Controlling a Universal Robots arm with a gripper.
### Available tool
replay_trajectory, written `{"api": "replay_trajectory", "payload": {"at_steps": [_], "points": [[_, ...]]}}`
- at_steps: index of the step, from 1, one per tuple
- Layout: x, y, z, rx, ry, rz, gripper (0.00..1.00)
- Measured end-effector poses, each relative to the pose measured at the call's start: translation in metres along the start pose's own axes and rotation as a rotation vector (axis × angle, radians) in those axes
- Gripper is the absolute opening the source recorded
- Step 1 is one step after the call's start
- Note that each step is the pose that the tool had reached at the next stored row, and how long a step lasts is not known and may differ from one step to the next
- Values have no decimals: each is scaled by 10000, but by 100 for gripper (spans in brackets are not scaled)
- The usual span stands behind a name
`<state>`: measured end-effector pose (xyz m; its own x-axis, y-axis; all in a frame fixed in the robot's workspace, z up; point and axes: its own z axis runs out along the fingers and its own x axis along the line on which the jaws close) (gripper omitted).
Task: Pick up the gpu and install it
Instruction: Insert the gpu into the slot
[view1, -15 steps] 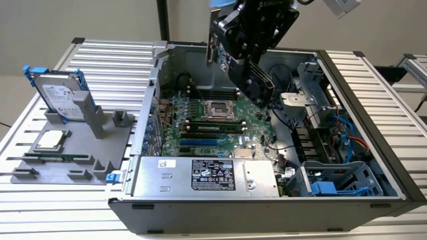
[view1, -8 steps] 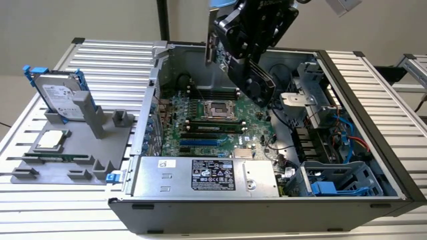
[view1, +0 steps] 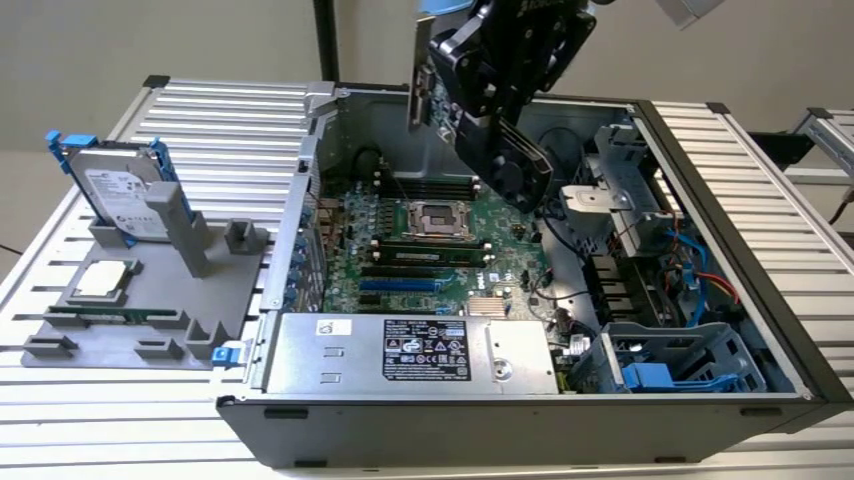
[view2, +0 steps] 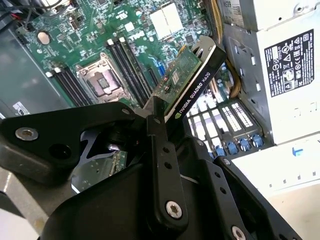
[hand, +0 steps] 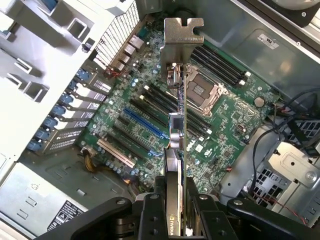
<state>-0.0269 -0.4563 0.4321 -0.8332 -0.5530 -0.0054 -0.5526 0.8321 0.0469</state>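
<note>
The fingers (hand: 150, 212) clamp the gpu (hand: 176, 145) between them near its middle. The card juts out past the fingertips, with its bracket (hand: 183, 35) at one end. In the exterior view the gripper (view1: 501, 95) hangs over the open case (view1: 727, 210). The gpu (view1: 523, 165) slants below the fingers, clear of the board (view1: 427, 250) and touching nothing else.

In the first wrist view the card shows edge-on, straight out from the fingers. The blue slot (hand: 142, 122) on the board beneath the fingertips runs at an angle to it. So the step in hand is carrying and lining up, and it seems well short of seating.

To do it well, I judge the wrist has to turn until the card's plane matches the slot's line. The card also has to level out, so that its contact edge meets the slot along its whole length rather than corner first. I cannot tell from these views which edge carries the contacts.

The bracket should come in beside the case's rear wall, not on top of it. The hold is near the middle only, so a push could pivot the card between the fingers. A slow, straight approach is safer. The cables (hand: 257, 150) to one side of the fingers look far enough off.
</note>
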Motion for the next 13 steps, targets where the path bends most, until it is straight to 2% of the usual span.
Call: {"api": "replay_trajectory", "payload": {"at_steps": [10, 13], "points": [[0, 0, -1, 2, 2, -18, 0], [0, 0, -2, 2, 9, -145, 0]]}}
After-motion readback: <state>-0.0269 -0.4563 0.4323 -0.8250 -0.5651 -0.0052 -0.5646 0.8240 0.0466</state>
